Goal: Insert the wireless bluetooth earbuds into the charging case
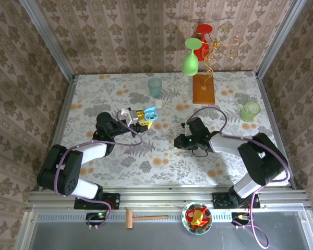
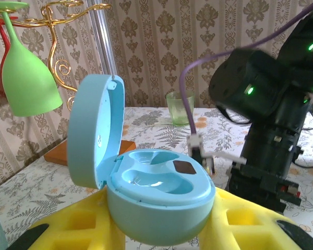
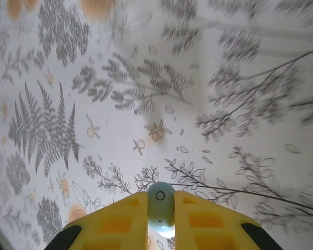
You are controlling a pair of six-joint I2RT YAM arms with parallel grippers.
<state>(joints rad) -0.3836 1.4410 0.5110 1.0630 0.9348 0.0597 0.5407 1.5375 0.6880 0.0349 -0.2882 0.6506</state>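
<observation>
Light-blue charging case (image 2: 159, 200), one, lid up, both wells empty, clamped in left gripper (image 2: 156, 221); earbud (image 3: 160, 207), one, pale blue, pinched tight in right gripper (image 3: 160, 200).

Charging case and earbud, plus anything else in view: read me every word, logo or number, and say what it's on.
No readable text anywhere.
charging case: plain light blue, with one dark unmarked patch inside.
earbud: a small ring mark, no letters.
</observation>
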